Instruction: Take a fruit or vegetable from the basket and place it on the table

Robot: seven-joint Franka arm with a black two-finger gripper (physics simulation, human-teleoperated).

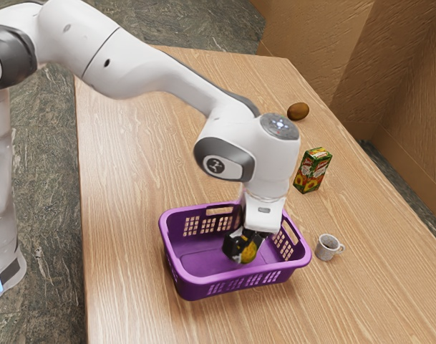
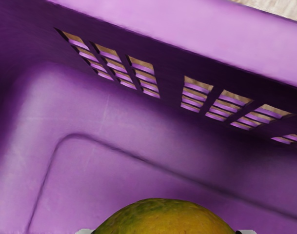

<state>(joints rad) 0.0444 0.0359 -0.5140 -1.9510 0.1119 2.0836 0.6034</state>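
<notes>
From where I stand, the black gripper (image 1: 246, 248) is down inside the purple basket (image 1: 196, 282), low in the exterior view, its fingers closed on a yellow-green fruit (image 1: 248, 253) from two sides. The fingers partly hide it there, and the wrist view's lower edge cuts it off, so I can't tell which way its long axis points. Toward the exterior view's right, on the table (image 1: 124, 186), sit a mug (image 1: 326, 248), an upright carton (image 1: 313, 171) and, farther up, a brown oval thing (image 1: 298, 111).
</notes>
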